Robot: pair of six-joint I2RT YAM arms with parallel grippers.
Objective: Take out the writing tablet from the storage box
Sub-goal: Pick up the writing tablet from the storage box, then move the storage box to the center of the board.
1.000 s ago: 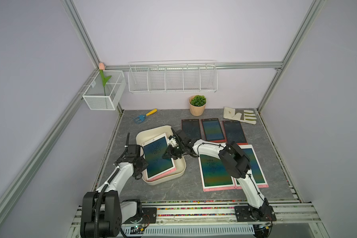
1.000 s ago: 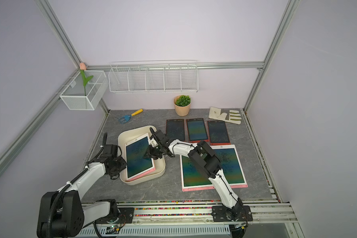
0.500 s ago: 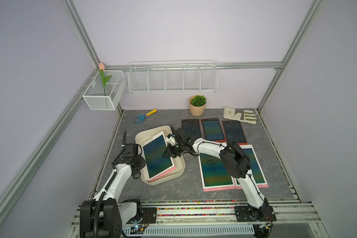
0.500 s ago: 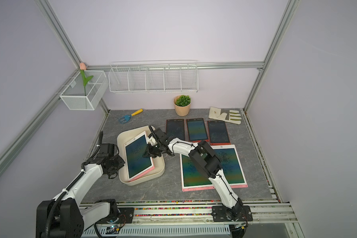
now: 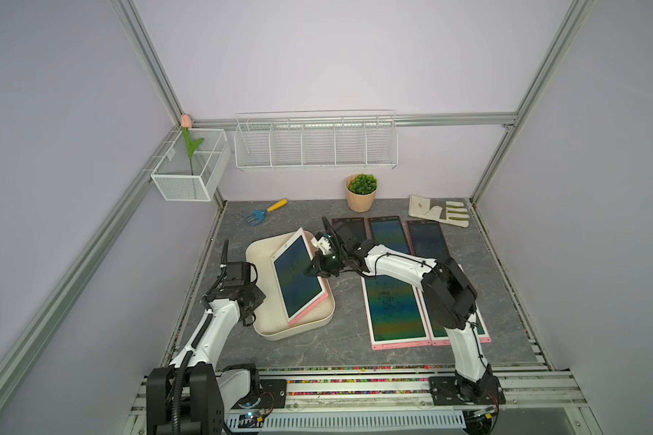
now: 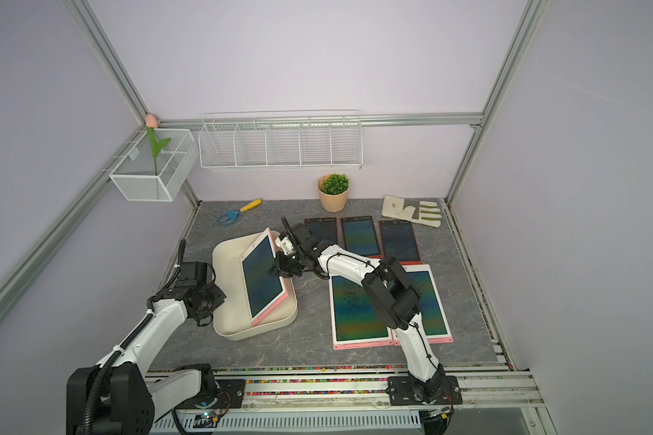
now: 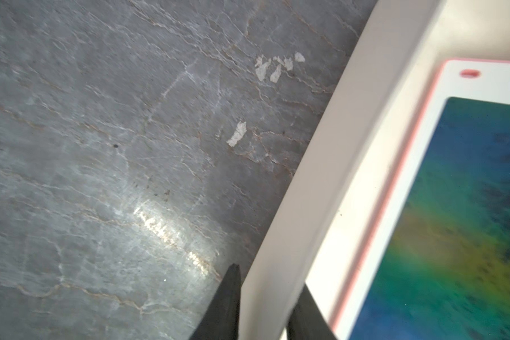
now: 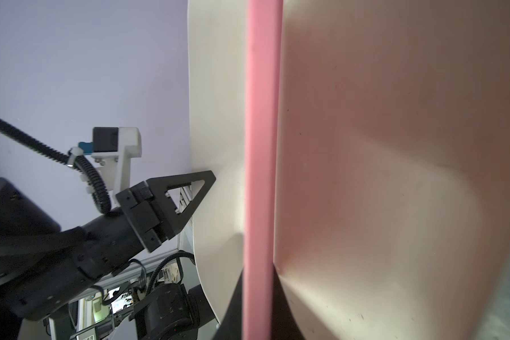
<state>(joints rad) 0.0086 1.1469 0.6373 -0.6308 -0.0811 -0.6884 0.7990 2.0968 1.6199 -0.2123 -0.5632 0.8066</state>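
Jaws of the right gripper (image 5: pixel 315 268) are closed on the long right edge of the pink-backed, white-framed writing tablet (image 5: pixel 298 277); in the right wrist view the pink edge (image 8: pixel 261 176) runs between the two black fingers (image 8: pixel 233 306). That edge is lifted clear of the shallow cream-white plastic storage box (image 5: pixel 264 256), so the tablet leans tilted, its lower left edge down inside the box near the box's front wall.

Left gripper (image 7: pixel 267 306) straddles the box's left rim (image 7: pixel 304 206), one finger (image 7: pixel 228 303) outside and one inside, jaws partly apart; whether they pinch the rim I cannot tell.

Right of the box, bare grey marble-patterned tabletop (image 5: pixel 340 339) lies between it and two large pink-framed tablets (image 5: pixel 391 301) lying flat.
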